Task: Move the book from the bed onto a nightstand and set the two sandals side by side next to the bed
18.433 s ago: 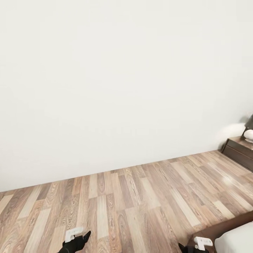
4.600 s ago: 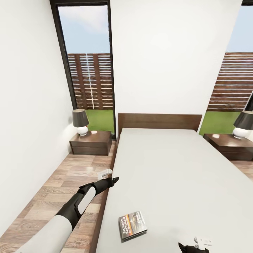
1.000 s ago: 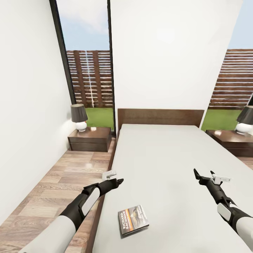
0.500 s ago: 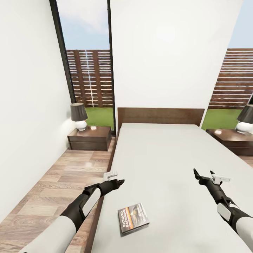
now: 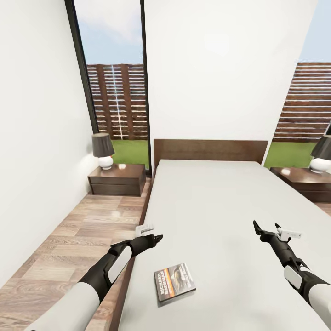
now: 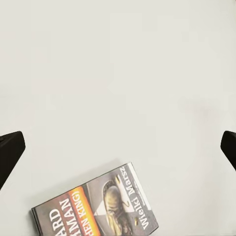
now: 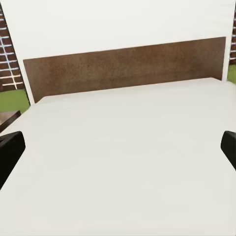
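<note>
My left gripper (image 5: pixel 156 238), jaws wide, hovers unmoved at the bed (image 5: pixel 220 202) edge above the book (image 5: pixel 174 284) on the mattress; my right gripper (image 5: pixel 257 227), apparently open too, holds over bare sheet, nightstand (image 5: pixel 118 179) and lamp (image 5: pixel 103 150) beyond.

I see the bed (image 5: pixel 220 202) with a plain matt off-white mattress that looks like smooth cloth, and a dark brown wooden headboard (image 5: pixel 210 150) with a fine grain. The book (image 5: pixel 175 282) has a slightly shiny paper cover. The nightstand (image 5: pixel 117 179) is dark wood with a glossy top. The floor (image 5: pixel 69 239) is grained wood planks with soft reflections.
</note>
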